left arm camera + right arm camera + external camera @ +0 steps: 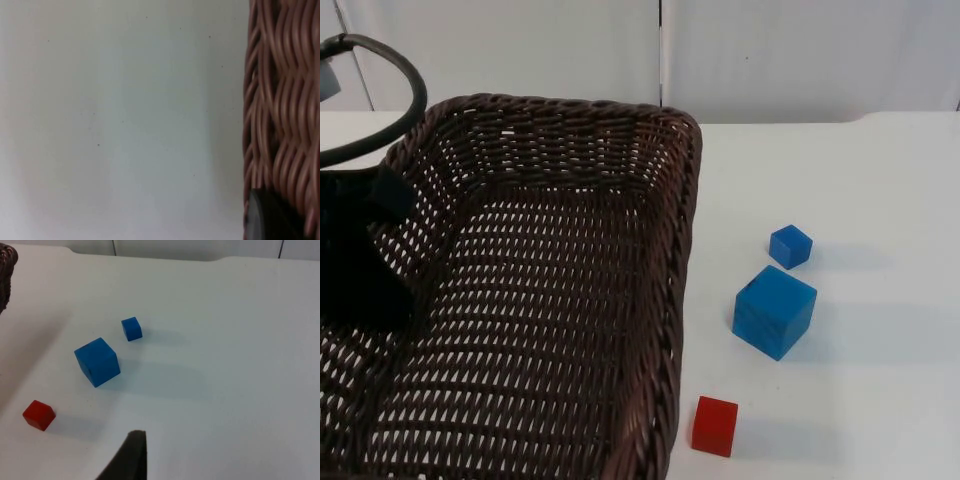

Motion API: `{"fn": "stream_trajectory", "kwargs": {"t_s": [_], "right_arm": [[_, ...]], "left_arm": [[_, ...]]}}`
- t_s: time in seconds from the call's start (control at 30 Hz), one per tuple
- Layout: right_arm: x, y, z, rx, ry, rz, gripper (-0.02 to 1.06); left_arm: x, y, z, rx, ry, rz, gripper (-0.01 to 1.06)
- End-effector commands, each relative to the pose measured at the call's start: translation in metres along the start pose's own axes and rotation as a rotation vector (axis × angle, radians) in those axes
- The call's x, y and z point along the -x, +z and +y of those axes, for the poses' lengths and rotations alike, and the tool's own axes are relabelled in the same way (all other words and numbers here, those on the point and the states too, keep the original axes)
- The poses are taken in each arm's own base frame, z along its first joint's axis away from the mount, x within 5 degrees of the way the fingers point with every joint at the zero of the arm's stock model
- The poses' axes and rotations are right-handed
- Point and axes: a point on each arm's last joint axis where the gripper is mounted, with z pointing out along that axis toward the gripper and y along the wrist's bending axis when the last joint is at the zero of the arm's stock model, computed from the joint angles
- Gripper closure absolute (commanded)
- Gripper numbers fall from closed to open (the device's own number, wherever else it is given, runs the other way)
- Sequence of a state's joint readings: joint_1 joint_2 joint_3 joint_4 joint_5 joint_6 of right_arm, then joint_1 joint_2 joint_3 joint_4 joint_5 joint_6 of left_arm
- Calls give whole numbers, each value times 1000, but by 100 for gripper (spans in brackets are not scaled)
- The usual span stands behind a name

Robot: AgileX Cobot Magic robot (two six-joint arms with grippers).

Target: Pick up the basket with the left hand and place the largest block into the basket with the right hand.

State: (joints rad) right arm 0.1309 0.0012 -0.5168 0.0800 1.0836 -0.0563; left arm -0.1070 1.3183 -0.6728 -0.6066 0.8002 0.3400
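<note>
Left end effector [380,215] grips basket [660,300] rim | right end effector — state unclear | blocks: two blue, one red

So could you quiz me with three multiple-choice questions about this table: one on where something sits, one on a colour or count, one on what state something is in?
1. Where is the red block?
A. inside the basket
B. on the table beside the basket
C. on top of a blue block

2. How many blue blocks are there?
A. one
B. two
C. three

3. What is in the basket?
A. nothing
B. the large blue block
C. the red block

Answers:
1 B, it sits on the white table by the rim.
2 B, a large blue block and a small blue block.
3 A, its woven floor is bare.
</note>
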Motion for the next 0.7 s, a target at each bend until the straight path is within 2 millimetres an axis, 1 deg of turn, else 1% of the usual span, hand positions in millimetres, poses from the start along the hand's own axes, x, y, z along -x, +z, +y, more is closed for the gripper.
{"fn": "stream_trajectory", "kwargs": {"t_s": [0.0, 0.47, 0.6, 0.67], "right_arm": [[0, 0, 0, -2, 0, -6, -1], [0, 0, 0, -1, 1, -6, -1], [1, -1, 1, 1, 2, -16, -1], [6, -4, 1, 0, 9, -54, -1]], "left_arm": [[-1, -3, -4, -28, -22, -11, 105], [-2, -3, -5, -36, -25, 1, 105], [-2, -3, -5, -36, -25, 1, 105], [-2, -3, -5, -34, -23, 1, 105]]}}
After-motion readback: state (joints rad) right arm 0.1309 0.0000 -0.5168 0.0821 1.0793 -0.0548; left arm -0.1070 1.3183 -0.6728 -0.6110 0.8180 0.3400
